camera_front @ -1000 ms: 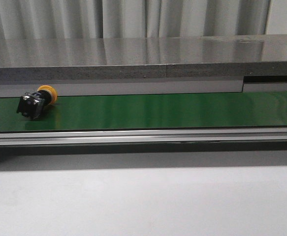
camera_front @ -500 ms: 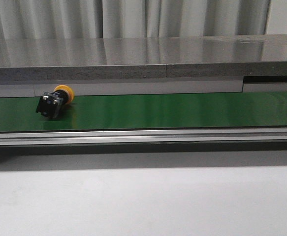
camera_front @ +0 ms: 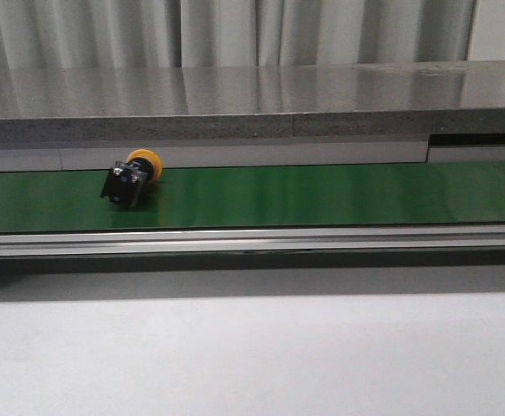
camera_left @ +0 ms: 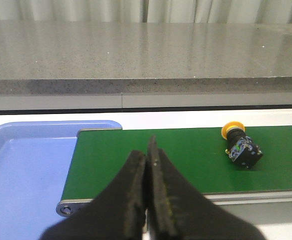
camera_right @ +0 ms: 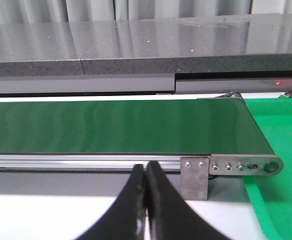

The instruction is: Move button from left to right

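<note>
Left hand (camera_left: 147, 165), right hand (camera_right: 146, 175): both closed, empty. Button (camera_front: 132, 180), round yellow cap, blocky black body, on smooth green belt (camera_front: 321, 195).

Open belt to the right of the button, grey ledge close behind it

In the front view the green belt (camera_front: 321, 196) runs bare from the button (camera_front: 132, 180) to the right edge of the frame, so that stretch is open from above. The button lies at the left of the frame near the belt's far edge, just in front of the grey stone ledge (camera_front: 252, 108), which walls off the back. A metal rail (camera_front: 252, 241) borders the near edge. In the left wrist view a blue tray (camera_left: 20, 170) sits past the belt's end. In the right wrist view a green tray (camera_right: 281, 130) adjoins the other end.
</note>
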